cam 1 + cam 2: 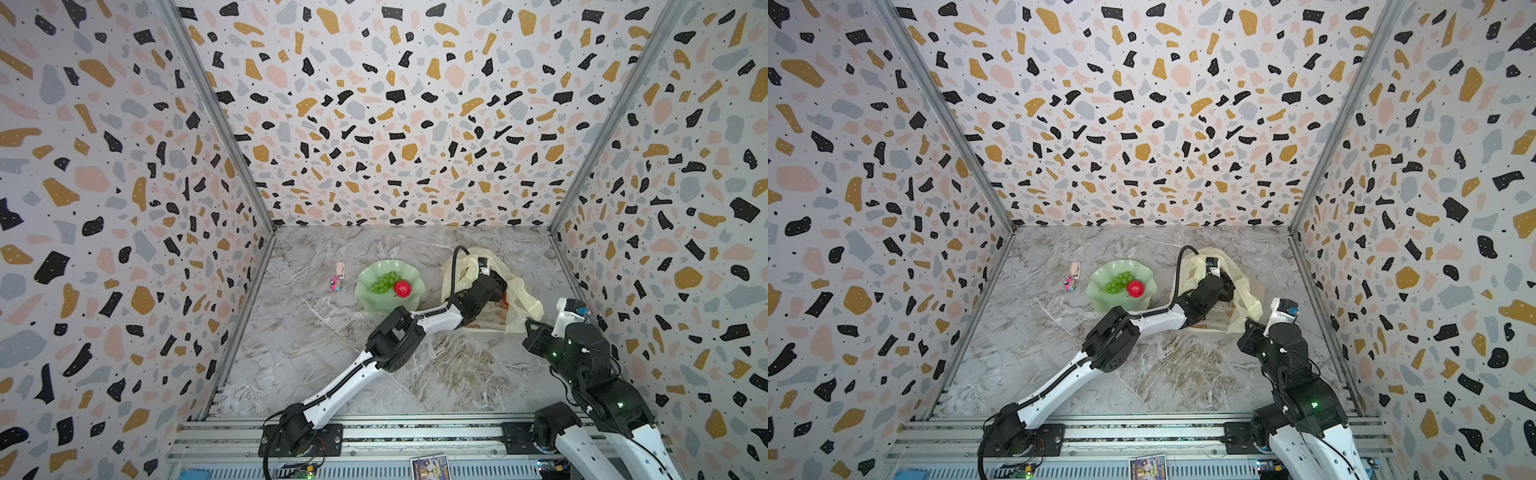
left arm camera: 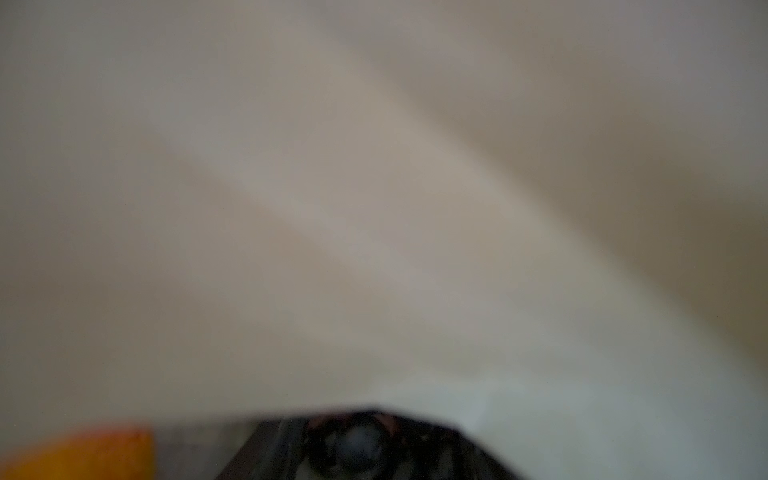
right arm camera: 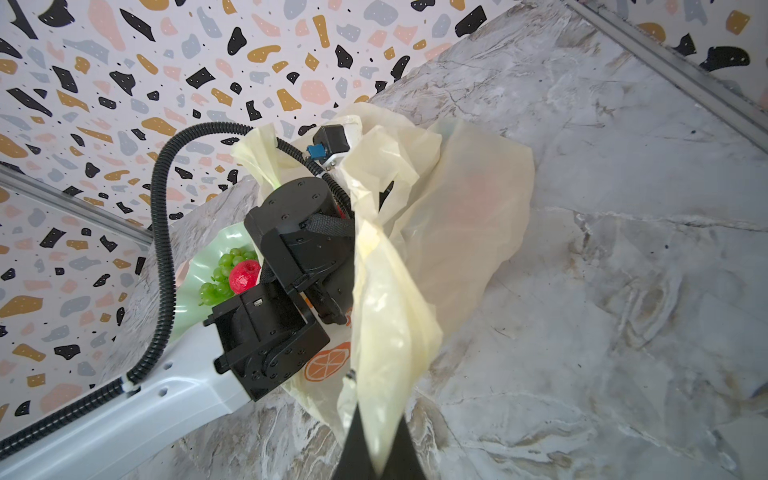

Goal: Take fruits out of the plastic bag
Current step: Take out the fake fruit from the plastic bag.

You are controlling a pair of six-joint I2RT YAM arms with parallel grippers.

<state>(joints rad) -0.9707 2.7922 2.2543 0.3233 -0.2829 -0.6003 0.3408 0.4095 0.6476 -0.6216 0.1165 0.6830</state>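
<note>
Marble tabletop point(image 1: 316, 365) carries the plastic bag point(image 3: 478, 232), near the plate point(image 1: 370, 305) holding grapes point(image 1: 384, 282) and an apple point(image 1: 402, 288). We find the right gripper point(image 3: 376, 453) clamped on its film. The left gripper is buried inside, state unreadable. Risk: closing blind could snag film and drag the bag.

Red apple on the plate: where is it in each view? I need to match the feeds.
Top view: apple on the plate, left of the bag.
Top view: apple in the same spot, slightly further left in the picture.
Left wrist: not in it; only a pale blur.
Right wrist: apple left of centre, on the plate.
Shared landmark: the grapes beside the apple.
</note>
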